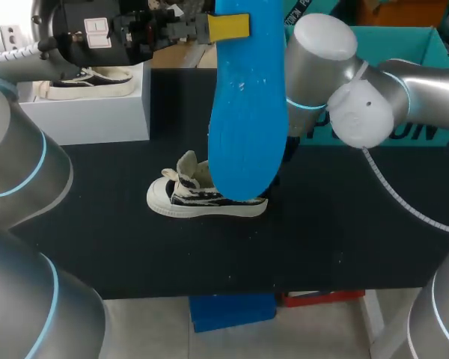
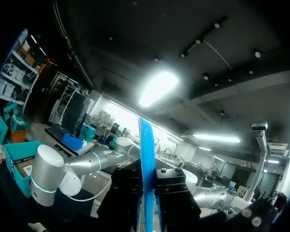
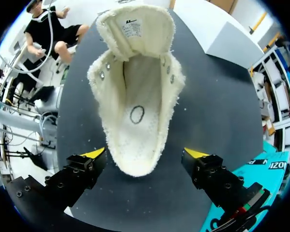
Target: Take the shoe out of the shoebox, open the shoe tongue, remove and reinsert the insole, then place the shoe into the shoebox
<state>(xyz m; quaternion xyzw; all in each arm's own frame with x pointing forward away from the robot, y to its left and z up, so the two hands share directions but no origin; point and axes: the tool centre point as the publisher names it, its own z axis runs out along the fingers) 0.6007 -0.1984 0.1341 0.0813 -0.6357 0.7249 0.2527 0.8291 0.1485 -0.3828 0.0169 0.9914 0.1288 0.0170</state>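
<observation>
My left gripper [image 1: 226,28] is shut on a blue insole [image 1: 243,112] and holds it high above the table, hanging toe down. In the left wrist view the insole [image 2: 146,169] shows edge-on between the black fingers of that gripper [image 2: 147,195]. The cream shoe [image 1: 202,196] with dark patterned sides stands on the black table, toe to the left. Seen from above, the shoe [image 3: 135,96] has its tongue [image 3: 135,26] folded forward and its cream inside bare. My right gripper [image 3: 145,154] hangs open over the heel, a yellow fingertip [image 3: 94,153] on either side, neither touching. The insole hides it in the head view.
A white shoebox [image 1: 90,112] stands at the back left with another shoe [image 1: 90,82] in it. A teal box [image 1: 404,45] stands at the back right behind my right arm [image 1: 359,105]. Bare black tabletop [image 1: 135,254] lies in front of the shoe.
</observation>
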